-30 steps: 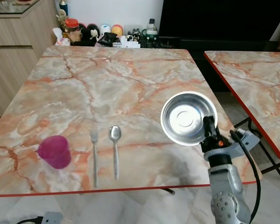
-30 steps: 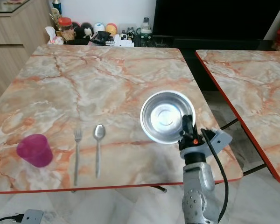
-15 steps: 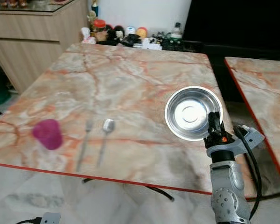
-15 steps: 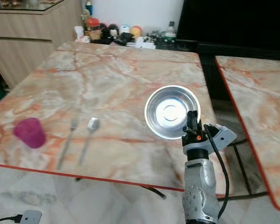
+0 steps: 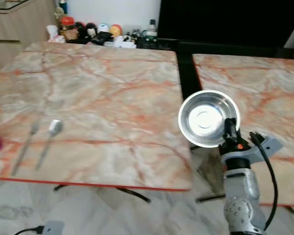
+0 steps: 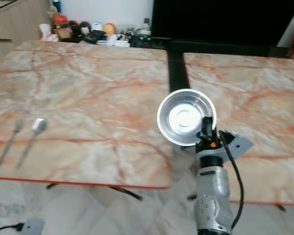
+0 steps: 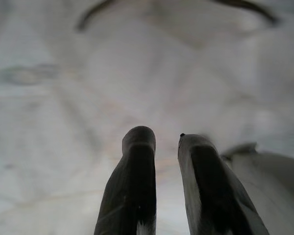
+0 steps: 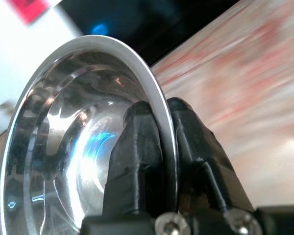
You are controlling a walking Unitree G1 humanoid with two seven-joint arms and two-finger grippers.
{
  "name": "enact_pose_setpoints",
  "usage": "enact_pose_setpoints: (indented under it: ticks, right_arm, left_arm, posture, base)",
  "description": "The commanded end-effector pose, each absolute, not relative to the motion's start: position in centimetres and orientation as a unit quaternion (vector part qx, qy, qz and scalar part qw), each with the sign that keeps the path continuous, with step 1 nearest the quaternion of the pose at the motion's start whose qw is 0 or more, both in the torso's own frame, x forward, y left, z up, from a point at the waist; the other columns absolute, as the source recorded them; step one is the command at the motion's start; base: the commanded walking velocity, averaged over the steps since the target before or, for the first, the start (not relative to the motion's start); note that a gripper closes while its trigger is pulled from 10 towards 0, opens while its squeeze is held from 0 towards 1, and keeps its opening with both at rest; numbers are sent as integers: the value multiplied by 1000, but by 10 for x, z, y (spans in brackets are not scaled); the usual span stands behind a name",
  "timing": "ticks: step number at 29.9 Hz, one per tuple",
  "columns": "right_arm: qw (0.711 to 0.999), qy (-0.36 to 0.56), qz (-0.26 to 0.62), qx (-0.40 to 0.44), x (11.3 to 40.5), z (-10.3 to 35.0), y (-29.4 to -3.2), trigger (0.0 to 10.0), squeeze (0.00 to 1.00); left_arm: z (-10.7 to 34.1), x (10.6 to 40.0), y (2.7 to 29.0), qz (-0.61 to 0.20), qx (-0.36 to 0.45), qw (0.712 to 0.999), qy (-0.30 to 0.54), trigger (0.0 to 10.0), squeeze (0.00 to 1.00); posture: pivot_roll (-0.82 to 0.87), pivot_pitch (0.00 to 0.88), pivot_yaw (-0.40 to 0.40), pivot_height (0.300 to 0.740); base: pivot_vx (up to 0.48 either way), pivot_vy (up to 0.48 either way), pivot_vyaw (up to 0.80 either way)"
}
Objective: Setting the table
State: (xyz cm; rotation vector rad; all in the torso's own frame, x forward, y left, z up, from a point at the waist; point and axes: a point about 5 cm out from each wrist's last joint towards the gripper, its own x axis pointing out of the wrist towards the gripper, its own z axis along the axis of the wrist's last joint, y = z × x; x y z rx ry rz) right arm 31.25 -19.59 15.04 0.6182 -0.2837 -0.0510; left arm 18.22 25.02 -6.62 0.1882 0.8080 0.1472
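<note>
Right tool (image 5: 230, 128) pinching the rim of the steel bowl (image 5: 208, 117), held aloft over the gap off the table's (image 5: 98, 98) right edge, likely carrying it to a setting. Fork (image 5: 24, 146) and spoon (image 5: 48, 140) lie near the front-left edge. Left tool (image 7: 166, 147) hangs idle, fingers slightly spread.

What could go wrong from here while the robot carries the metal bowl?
The right gripper pinches the steel bowl only at its thin rim, so it may tilt or slip out. The bowl hangs over the gap between the two marble tables; released now, it could fall to the floor.
</note>
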Motion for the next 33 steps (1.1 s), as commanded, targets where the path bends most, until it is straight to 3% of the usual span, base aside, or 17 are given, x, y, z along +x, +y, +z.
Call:
enact_pose_setpoints:
  ticks: [1, 27, 33]
  right_arm:
    - [939, -153, -19, 307, 314, 157, -191, 10000, 0]
    - [943, -139, -55, 299, 315, 150, -197, 10000, 0]
    - [942, -141, -60, 298, 316, 150, -198, 10000, 0]
  left_arm:
    - [-68, 174, 259, 79, 100, 905, 405, 10000, 0]
    - [-67, 174, 260, 71, 111, 905, 405, 10000, 0]
    - [-67, 173, 261, 81, 105, 905, 404, 10000, 0]
  posture:
    - [73, 154, -40, 740]
    - [66, 155, -40, 740]
    - [66, 153, -40, 740]
  base:
    - [0, -480, 0]
    - [0, -479, 0]
    - [0, -44, 0]
